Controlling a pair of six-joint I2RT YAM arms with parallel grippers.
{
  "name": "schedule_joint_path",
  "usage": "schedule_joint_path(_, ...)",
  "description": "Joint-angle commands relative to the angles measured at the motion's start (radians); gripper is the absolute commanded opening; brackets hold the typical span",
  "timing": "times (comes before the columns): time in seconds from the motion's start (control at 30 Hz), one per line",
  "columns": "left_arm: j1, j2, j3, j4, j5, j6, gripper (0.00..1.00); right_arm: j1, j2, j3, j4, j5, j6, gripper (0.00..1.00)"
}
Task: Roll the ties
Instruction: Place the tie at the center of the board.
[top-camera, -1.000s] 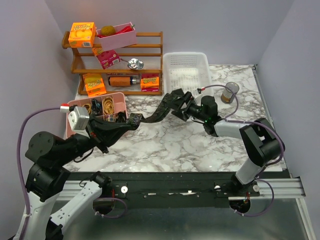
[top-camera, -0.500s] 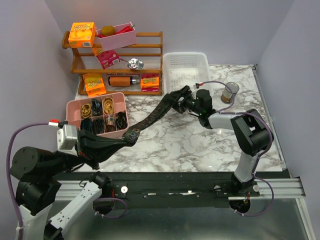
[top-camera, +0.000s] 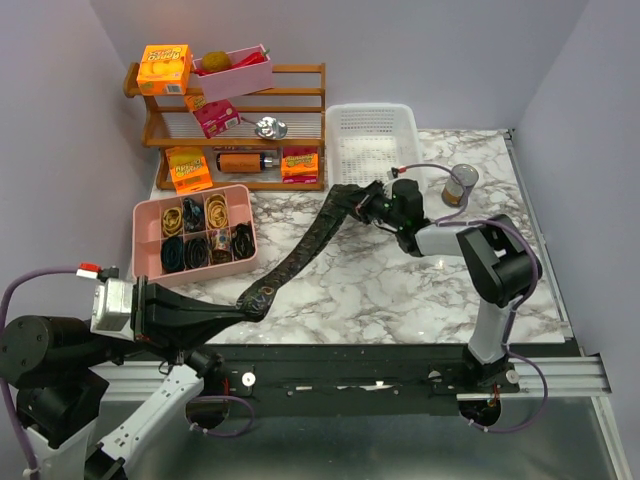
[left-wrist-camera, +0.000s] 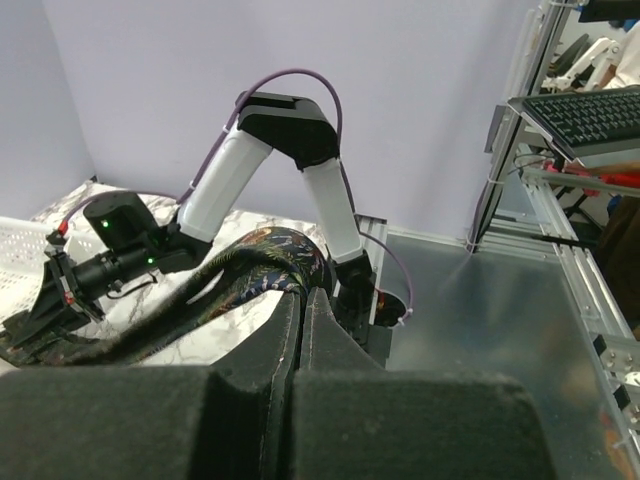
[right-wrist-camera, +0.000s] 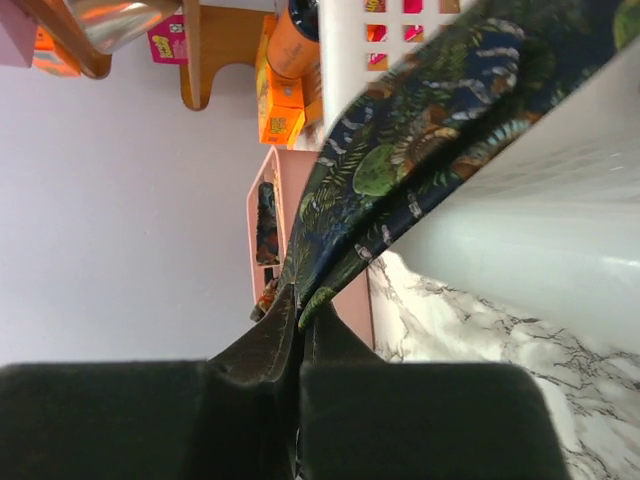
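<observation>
The tie (top-camera: 300, 245) runs as one straight band across the middle of the top view. Its long axis slants from lower left of centre up to just right of centre. Each end is in a pair of jaws, so neither arm is nearer to it than the other. The left jaws, at the lower left end, are pressed together on the fabric, and in the left wrist view the cloth bunches up in a small loop right at their tips. The right jaws, at the upper end, also look pinched on the tie, since the right wrist view shows the patterned fabric running out from between tips that meet. Whether the middle of the band touches the bench (top-camera: 400, 290) or hangs just over it, I cannot tell.

As I judge it, rolling has to start from one end, and the bunched end at the left jaws looks the likelier one. The roll would then travel up along the slant towards the right jaws.

A pink tray (top-camera: 137, 240) sits to the left of the tie, near it but apart. Its compartments hold yellow and black coiled things. A white basket (top-camera: 372, 110) stands just above the right jaws in the frame.
</observation>
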Motion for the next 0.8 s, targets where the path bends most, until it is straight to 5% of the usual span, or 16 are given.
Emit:
schedule_joint_path(0.0,0.001,0.003,-0.014,0.023,0.037,-0.009,0.0,-0.015,-0.116,-0.025,-0.009,0.03,-0.115,0.06)
schedule_joint_path(0.27,0.001,0.135,-0.178,0.234,0.044,-0.055,0.0,-0.115,-0.455,-0.16,-0.219,0.121,-0.303,0.04)
schedule_joint_path(0.63,-0.034,0.47,-0.287,0.814,0.095,-0.246,0.0,-0.487,-0.863,-0.38,-0.461,0.122,-0.444,0.04)
schedule_joint_path(0.77,-0.111,0.615,-0.26,0.908,0.08,-0.246,0.0,-0.613,-0.933,-0.412,-0.521,0.113,-0.49,0.04)
